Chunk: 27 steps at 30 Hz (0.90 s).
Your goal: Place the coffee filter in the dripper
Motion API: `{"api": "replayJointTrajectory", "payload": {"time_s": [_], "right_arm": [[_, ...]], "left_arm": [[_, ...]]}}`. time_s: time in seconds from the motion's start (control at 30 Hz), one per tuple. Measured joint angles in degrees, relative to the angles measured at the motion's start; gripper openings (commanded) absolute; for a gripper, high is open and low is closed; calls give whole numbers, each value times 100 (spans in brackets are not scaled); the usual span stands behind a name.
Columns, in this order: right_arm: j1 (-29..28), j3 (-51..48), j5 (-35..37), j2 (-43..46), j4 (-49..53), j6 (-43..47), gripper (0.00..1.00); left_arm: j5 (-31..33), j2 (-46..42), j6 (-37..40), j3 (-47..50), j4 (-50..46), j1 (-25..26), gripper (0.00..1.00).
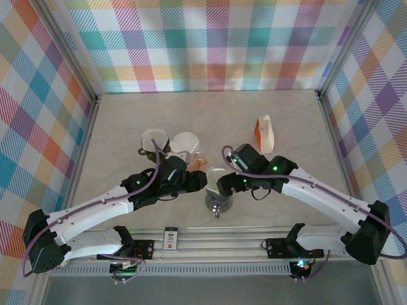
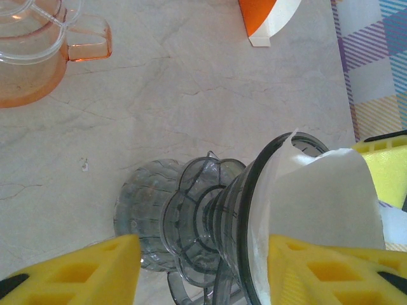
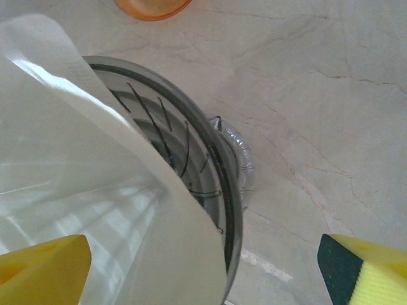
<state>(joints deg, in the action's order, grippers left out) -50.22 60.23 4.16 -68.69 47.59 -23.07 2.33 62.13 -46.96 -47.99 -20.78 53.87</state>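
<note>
Filter paper (image 2: pixel 318 197) in dripper (image 2: pixel 203 216) cone, edge proud of rim (not fully seated, I think). Dripper sits front-centre of table (image 1: pixel 127 127). L gripper (image 2: pixel 203 273) half-open beside dripper; R gripper (image 3: pixel 203 270) jaws wide, holding nothing. To do: seat paper, release.

l. wrist view: dripper (image 2: pixel 191 222) cut by bottom edge, lower rim lost; filter (image 2: pixel 318 203) hides the cone's inside. left gripper (image 2: pixel 203 260) fingers run off bottom edge, so pad contact w/ dripper can't be told. orange jug (image 2: pixel 32 70) cut at top + left, only handle & part of wall in frame. orange-white box (image 2: pixel 267 19) cut at top.

r. wrist view: filter blurred, cut at left + bottom, covers much of dripper rim. right gripper (image 3: pixel 203 254) shows finger ends in the bottom corners, rest off frame. orange jug cut by top edge.

top view: dripper largely under both grippers; white filter visible between them. tag (image 1: pixel 170 239) on rail (image 1: pixel 216 244), print unreadable.
</note>
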Motion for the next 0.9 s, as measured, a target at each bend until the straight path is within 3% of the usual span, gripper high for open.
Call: {"api": "replayJointTrajectory", "payload": {"time_s": [0.57, 0.9], "right_arm": [[214, 568, 138, -262, -2, -46, 97], [297, 422, 138, -656, -20, -39, 97]], "left_arm": [[-22, -164, -15, 186, 22, 0, 58], [-24, -186, -33, 278, 109, -2, 58]]}}
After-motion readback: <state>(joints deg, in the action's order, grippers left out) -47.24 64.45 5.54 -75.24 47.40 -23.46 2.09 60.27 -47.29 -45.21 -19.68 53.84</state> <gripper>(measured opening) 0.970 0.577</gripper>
